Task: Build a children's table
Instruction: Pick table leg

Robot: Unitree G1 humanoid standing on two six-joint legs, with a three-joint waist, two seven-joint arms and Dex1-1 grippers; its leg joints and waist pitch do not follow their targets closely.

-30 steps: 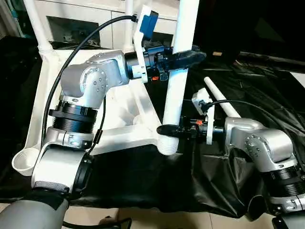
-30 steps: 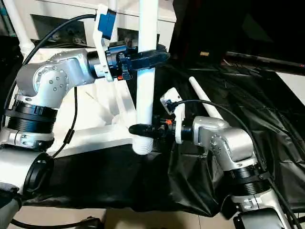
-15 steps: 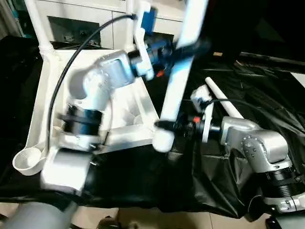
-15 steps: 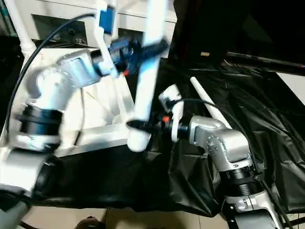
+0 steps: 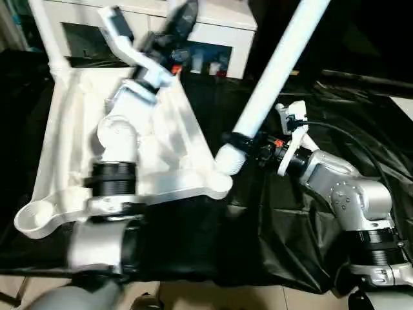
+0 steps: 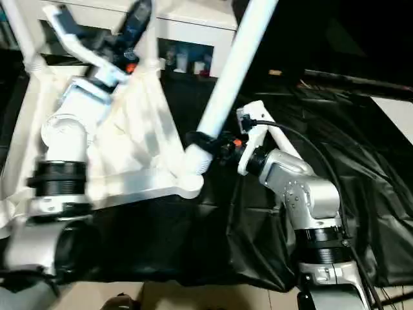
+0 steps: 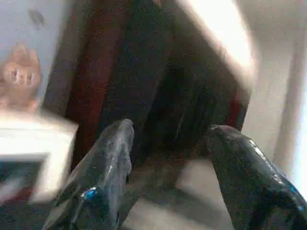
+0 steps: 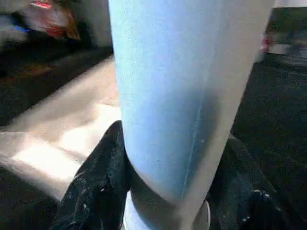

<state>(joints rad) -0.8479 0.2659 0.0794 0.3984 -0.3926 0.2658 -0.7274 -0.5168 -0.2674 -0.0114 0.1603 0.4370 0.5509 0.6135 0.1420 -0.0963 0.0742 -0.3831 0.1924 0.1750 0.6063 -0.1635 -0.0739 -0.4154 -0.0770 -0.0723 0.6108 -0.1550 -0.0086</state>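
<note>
Tabletop (image 5: 71,139): upturned, counter's left part, near-right corner socket (image 5: 221,183) empty | left pincer (image 5: 182,14): raised far-side, spread, holding nothing | leg (image 5: 274,74): foot just above socket, axis tilted up-right | right pincer (image 5: 240,141): nearer, clamped near foot; upright before seating.

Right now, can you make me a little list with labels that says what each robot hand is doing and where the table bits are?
right gripper: fingers shut around the white leg near its lower end
leg: tilted, top leaning to the robot's right, lower end at the near corner of the tabletop
left gripper: raised above the tabletop, fingers open, holding nothing
tabletop: upside down on the black cloth
another leg: standing in the far left corner socket
</note>
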